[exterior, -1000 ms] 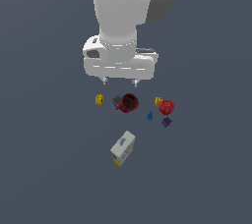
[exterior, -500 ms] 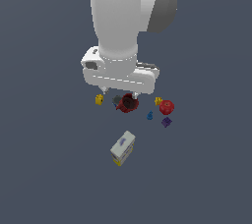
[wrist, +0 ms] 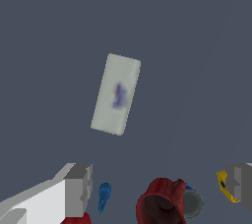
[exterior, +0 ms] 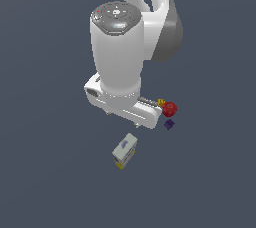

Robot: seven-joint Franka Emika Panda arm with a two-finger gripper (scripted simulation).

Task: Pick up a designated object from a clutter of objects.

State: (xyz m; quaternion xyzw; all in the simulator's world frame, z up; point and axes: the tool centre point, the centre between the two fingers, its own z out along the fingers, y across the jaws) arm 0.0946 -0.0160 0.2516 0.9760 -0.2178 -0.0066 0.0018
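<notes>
You see the hand (wrist: 160, 188) spread wide above the dark red round mug (wrist: 161, 203), holding nothing. The tall off-white rectangular carton (wrist: 116, 94) with purple-blue marks lies flat on the grey tabletop (wrist: 197, 46), apart from the hand and the small blue piece (wrist: 104, 196).

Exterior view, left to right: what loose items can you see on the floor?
Carton → small yellow piece → purple piece and red ball, nearly level with each other. The arm hides the rest of the clutter.
</notes>
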